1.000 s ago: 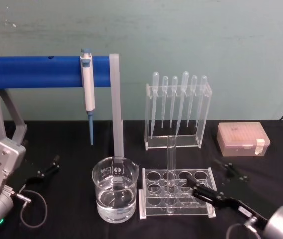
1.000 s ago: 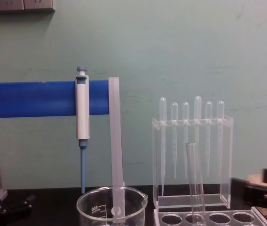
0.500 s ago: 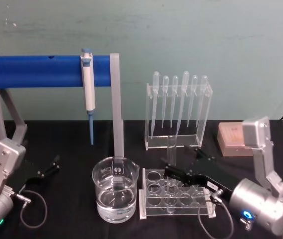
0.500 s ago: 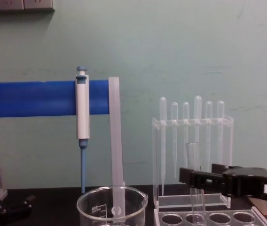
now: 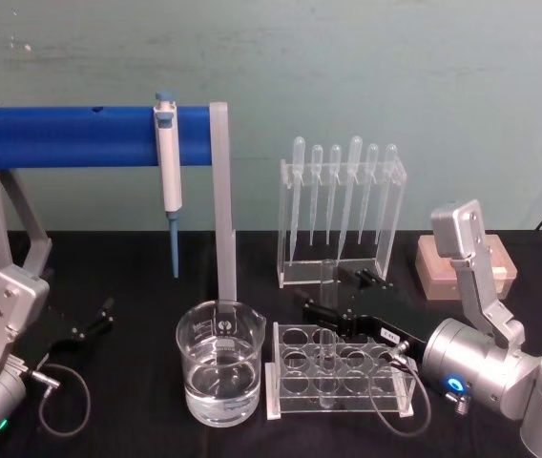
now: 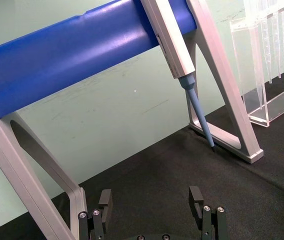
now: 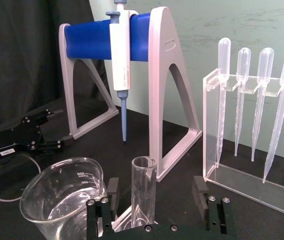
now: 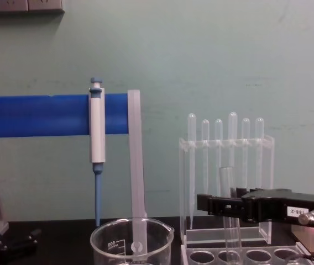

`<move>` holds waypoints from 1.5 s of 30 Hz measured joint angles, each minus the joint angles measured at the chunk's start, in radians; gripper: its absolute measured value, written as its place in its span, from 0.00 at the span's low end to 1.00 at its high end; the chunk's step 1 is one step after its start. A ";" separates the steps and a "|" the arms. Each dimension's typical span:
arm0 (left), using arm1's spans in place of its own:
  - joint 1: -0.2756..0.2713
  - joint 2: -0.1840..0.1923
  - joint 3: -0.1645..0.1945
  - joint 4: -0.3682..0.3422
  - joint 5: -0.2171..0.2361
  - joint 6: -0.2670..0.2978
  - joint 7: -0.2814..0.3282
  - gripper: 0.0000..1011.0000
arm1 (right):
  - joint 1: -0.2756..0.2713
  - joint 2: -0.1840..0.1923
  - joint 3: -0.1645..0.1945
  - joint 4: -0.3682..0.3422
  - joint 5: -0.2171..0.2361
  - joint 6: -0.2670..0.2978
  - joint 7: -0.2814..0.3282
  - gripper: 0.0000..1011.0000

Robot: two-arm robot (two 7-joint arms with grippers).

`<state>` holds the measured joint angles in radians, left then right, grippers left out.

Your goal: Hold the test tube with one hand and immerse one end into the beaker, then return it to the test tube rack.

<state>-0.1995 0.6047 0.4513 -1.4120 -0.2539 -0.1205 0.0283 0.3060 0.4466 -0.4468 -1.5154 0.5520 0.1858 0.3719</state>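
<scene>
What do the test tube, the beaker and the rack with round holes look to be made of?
The test tube looks like glass: clear, glossy, thin rounded rim. The beaker also looks like glass: transparent, printed white marks, pouring lip. The rack is probably clear acrylic, going by its flat panels with pale edges, though glass cannot be ruled out.

a pale green wall (image 5: 366, 76), lightly scuffed, is noted behind the work area. the table (image 5: 128, 277) is covered in black cloth. grey plates (image 8: 19, 5) are mounted high on the wall. a dark curtain (image 7: 27, 45) is seen to one side.
</scene>
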 joint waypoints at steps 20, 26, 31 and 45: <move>0.000 0.000 0.000 0.000 0.000 0.000 0.000 0.99 | -0.060 0.029 0.048 -0.183 -0.067 -0.036 -0.024 0.22; 0.000 0.000 0.000 0.000 0.000 0.000 0.000 0.99 | -0.073 0.039 0.064 -0.241 -0.095 -0.058 -0.023 0.22; 0.000 0.000 0.000 0.000 0.000 0.000 0.000 0.99 | -0.076 0.041 0.077 -0.271 -0.102 -0.059 -0.017 0.22; 0.000 0.000 0.000 0.000 0.000 0.000 0.000 0.99 | -0.078 0.038 0.088 -0.282 -0.104 -0.051 -0.009 0.22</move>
<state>-0.1995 0.6047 0.4514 -1.4120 -0.2539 -0.1205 0.0283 0.2276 0.4847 -0.3588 -1.7972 0.4483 0.1350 0.3628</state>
